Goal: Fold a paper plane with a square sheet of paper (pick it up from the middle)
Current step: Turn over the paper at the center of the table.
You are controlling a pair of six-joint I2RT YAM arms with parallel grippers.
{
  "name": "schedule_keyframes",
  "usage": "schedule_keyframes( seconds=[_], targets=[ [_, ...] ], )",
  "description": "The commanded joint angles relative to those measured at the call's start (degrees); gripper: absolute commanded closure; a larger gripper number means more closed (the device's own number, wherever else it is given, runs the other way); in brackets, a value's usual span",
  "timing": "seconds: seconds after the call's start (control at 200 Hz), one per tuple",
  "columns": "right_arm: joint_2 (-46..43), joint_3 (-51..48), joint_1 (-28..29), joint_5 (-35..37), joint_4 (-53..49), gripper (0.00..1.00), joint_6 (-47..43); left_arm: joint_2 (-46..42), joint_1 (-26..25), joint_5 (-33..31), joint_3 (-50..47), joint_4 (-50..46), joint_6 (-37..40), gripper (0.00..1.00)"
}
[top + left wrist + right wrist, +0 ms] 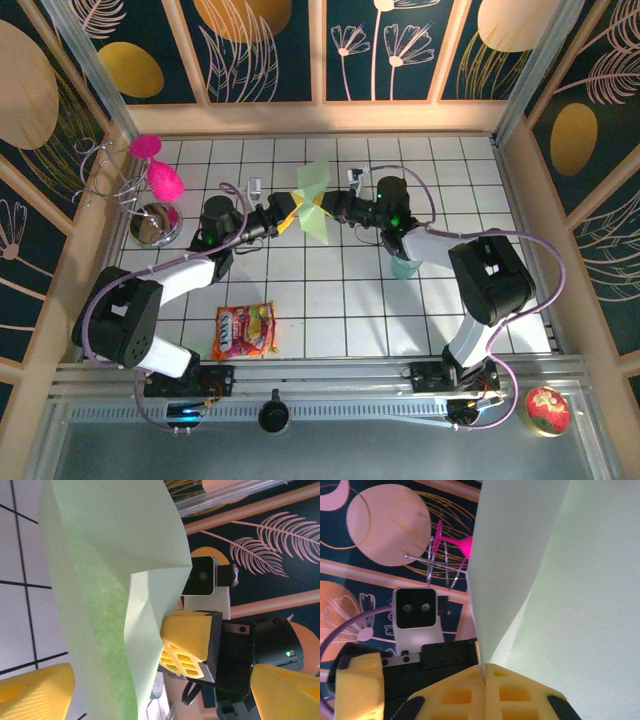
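The right gripper (484, 672) had its yellow pads (452, 696) pressed together, pinching an edge of the paper (560, 580). The partly folded paper was held in the air above the table (330, 300), between the two arms. The left gripper (284, 217) sat just beside it with its fingers (35, 692) spread and not clamping.

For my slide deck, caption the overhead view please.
The right gripper pinches a creased pale mint-green paper sheet as the open left gripper faces it.
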Motion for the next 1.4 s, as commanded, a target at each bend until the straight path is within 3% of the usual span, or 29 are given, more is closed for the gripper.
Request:
schedule_keyframes(
  seconds=[0.0,0.205,0.716,0.841,0.931,1.066,1.206,1.397],
  targets=[
    [-1.7,-0.5,0.1,-3.5,5.8,0.97,2.8,1.9,-0.8,3.4,1.9,5.2,-1.7,0.12],
    [-1.7,-0.4,-0.2,-4.3,3.8,0.96,1.9,2.9,-1.1,4.6,2.8,7.9,-3.0,0.25],
    [-3.4,-0.9,-1.7,-4.7,-0.9,0.89,0.0,4.1,-1.1,2.7,4.4,2.1,1.6,0.71],
    [-4.2,-0.7,-2.1,-3.7,-4.9,0.83,-1.9,5.1,-1.1,2.8,4.7,1.4,2.0,0.83],
    [-5.5,-1.0,-3.0,-1.9,-9.7,0.72,-4.3,5.2,-1.1,2.1,4.8,-0.9,3.8,0.87],
    [-8.8,-1.1,-5.5,4.7,-20.7,0.59,-10.3,4.6,-1.0,-0.8,5.6,-8.8,9.6,0.89],
    [-13.0,-0.1,-7.6,14.5,-32.9,0.56,-16.3,3.7,-1.0,-7.4,8.7,-24.7,20.1,0.89],
    [-17.2,1.9,-8.2,29.3,-44.1,0.57,-20.1,3.5,-1.0,-30.0,18.6,-52.5,38.3,0.91]
  ],
)
